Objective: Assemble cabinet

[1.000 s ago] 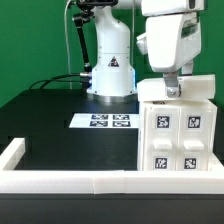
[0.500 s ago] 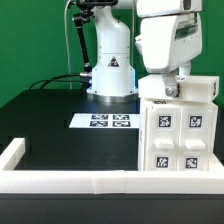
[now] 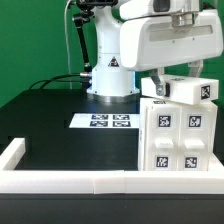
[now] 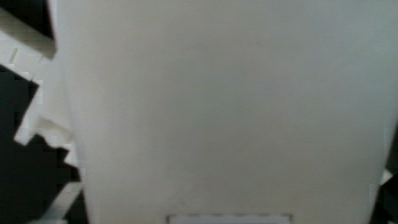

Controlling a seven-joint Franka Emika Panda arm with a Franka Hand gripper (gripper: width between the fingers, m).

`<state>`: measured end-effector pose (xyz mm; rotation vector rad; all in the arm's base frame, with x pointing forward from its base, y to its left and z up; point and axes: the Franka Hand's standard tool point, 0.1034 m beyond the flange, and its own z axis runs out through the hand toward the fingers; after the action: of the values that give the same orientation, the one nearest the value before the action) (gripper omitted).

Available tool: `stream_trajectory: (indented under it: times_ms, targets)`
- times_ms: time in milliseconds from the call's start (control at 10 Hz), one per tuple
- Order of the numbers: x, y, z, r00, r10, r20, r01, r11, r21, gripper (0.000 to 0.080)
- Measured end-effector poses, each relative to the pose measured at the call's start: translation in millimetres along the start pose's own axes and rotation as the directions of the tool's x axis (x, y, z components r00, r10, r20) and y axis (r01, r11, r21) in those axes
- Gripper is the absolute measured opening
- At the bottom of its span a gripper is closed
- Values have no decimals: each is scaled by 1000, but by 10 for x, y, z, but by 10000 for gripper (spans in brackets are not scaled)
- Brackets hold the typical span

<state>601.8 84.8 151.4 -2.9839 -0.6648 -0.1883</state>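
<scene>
The cabinet's white boxy body (image 3: 178, 138) stands at the exterior view's right, its front showing several square tags. On its top, a white slab-shaped cabinet piece (image 3: 190, 90) with one tag on its end lies slightly turned. My gripper (image 3: 182, 82) is shut on this piece, one dark finger (image 3: 162, 84) showing at its left end. The wrist view is almost filled by the piece's plain white face (image 4: 231, 110); my fingertips do not show there.
The marker board (image 3: 110, 122) lies on the black table in front of the robot base (image 3: 110, 70). A low white border frame (image 3: 60, 181) runs along the near edge and the exterior view's left side. Cables (image 3: 55, 82) trail at the back left.
My jaws closed on the white piece lying on the cabinet body. The piece now sits turned, and my hand has turned with it and looks wider in the exterior view.
</scene>
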Motion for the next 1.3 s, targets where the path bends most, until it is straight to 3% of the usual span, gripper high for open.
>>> stream_trajectory:
  times_ms: [500,800,1100,1300]
  targets:
    - [5,9,4,945,328,-12,-328,945,1,543]
    - [8,6,3,854,521,-14,-521,854,7,543]
    - [-24,-61,-17,627,778,-36,-778,628,23,543]
    - [-24,-41,-2,445,894,-56,-892,448,56,543]
